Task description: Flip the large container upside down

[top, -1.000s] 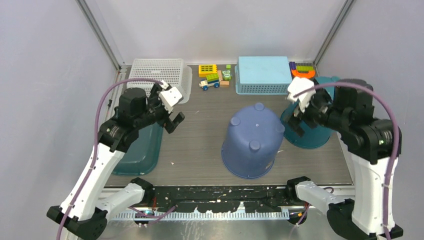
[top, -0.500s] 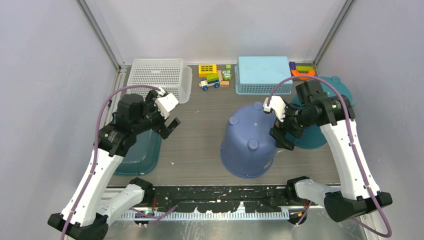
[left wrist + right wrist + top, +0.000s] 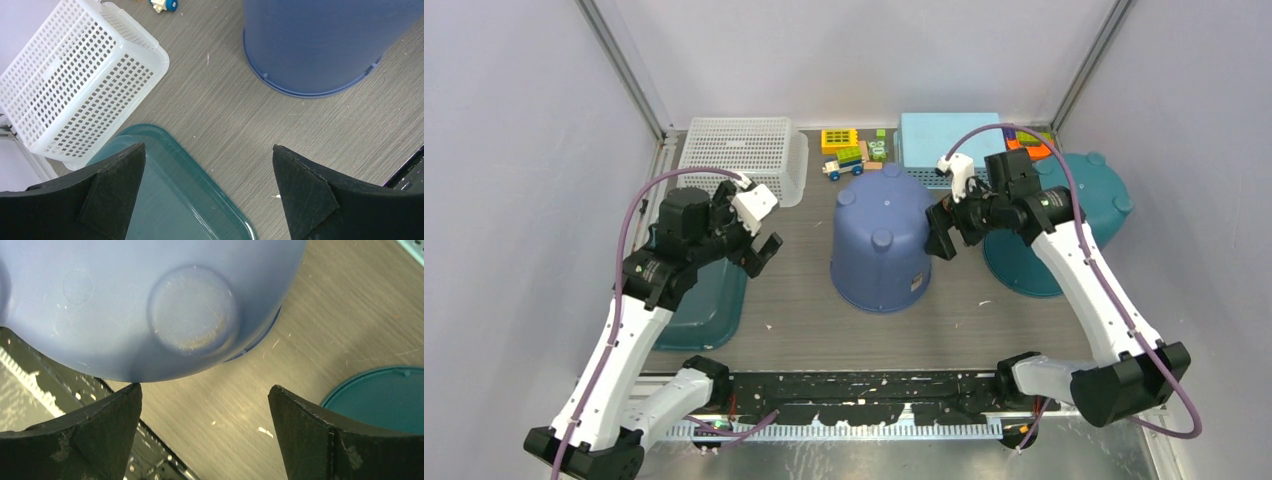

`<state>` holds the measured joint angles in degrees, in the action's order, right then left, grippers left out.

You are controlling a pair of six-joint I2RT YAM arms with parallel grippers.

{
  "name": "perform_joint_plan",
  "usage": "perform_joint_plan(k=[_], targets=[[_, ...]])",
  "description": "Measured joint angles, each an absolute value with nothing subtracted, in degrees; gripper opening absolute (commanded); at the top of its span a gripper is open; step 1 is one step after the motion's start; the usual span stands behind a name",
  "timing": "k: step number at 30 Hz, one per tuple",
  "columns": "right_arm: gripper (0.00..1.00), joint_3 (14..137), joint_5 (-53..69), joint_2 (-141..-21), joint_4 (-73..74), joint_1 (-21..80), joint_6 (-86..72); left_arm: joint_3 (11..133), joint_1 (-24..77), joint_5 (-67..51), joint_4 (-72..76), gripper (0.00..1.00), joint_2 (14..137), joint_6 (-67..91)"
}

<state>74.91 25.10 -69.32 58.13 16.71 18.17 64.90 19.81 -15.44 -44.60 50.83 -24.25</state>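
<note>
status: large blue plastic tub (image 3: pixel 881 245) sits mouth-down, knobbed base up, mid bench (image 3: pixel 804 315) | flip looks done | right gripper (image 3: pixel 944 235) spread wide, empty, just beside tub wall | left gripper (image 3: pixel 764 252) spread wide, empty, near left edge | remaining: likely only backing arms off

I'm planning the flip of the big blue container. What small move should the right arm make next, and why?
Probably back the open right gripper away from the blue container, as it is already upside down. The container stands rim-down on the table, feet up, and the gripper is beside its upper wall, holding nothing.
</note>
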Motion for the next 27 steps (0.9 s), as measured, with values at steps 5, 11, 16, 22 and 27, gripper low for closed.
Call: perform_joint_plan(k=[5,11,16,22,27], targets=[[1.0,75.29,22.55,-72.47,51.88,18.79,12.84,64.77,19.75,-15.57,-44.45,1.0,50.85,-24.18],[1.0,79.7,16.38,-72.25,50.3,20.6,10.9,64.31,19.75,-15.64,-44.4,1.0,50.74,-24.18],[1.0,86.17,4.73,-68.71,47.99,18.74,10.37,63.61,19.75,-16.6,-44.51,1.0,49.76,-24.45],[1.0,95.98,-0.47,-69.38,43.92,3.4,8.32,62.15,19.75,-17.26,-44.77,1.0,47.42,-24.95],[1.0,101.8,-0.43,-78.02,42.28,-5.98,6.66,60.77,19.75,-18.04,-44.88,1.0,46.52,-25.78]])
